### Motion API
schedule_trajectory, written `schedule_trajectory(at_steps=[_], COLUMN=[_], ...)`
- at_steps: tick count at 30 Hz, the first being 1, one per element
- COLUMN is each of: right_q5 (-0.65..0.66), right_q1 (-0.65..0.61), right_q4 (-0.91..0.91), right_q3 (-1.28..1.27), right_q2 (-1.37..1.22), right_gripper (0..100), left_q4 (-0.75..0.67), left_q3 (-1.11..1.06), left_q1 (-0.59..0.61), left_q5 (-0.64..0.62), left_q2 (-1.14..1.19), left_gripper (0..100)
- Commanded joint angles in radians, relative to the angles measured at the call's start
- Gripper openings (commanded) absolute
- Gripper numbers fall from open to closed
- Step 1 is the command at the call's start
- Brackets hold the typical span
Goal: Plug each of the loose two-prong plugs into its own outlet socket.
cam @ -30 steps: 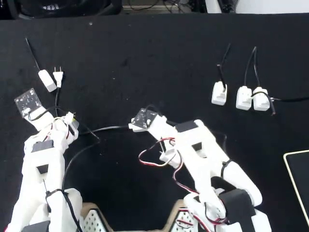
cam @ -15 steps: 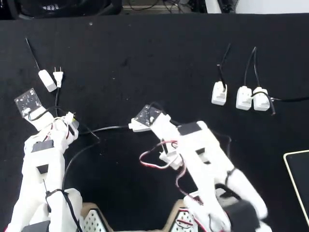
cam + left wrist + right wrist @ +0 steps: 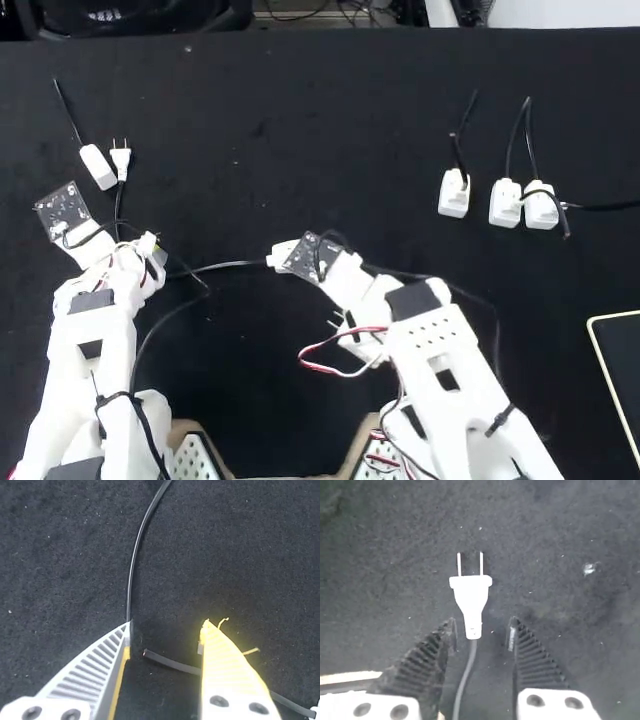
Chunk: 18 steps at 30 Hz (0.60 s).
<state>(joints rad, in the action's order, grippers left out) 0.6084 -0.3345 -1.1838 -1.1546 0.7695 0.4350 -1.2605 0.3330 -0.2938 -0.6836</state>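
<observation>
Right wrist view showed the right jaws apart astride the tail of the white two-prong plug, seemingly aligned to grip it; at nine o'clock, the left jaws gaped over a thin black cable.

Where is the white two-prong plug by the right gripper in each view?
High view: two-prong plug left of centre, at the right arm tip.
Right wrist view: centre, tail between the open right gripper fingers.
Left wrist view: a black cable ahead of the left gripper.
Shared: black tablecloth.
</observation>
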Motion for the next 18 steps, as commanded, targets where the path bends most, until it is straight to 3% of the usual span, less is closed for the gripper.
schedule_trajectory(at_steps=[1,7,18], right_q5=[0.009,0.002,0.003], right_q1=[0.032,0.044,-0.074], right_q4=[0.060,0.219,0.227], right_q3=[0.088,0.084,0.048], right_q2=[-0.054,-0.255,-0.311], right_gripper=[13.1,13.1,12.8], left_q4=[-0.014,-0.014,-0.014], left_q3=[0.007,0.008,0.013], left_q1=[-0.010,-0.010,-0.016], left_q5=[-0.005,-0.005,-0.005], left_q2=[-0.025,-0.025,-0.025], left_gripper=[22,22,22])
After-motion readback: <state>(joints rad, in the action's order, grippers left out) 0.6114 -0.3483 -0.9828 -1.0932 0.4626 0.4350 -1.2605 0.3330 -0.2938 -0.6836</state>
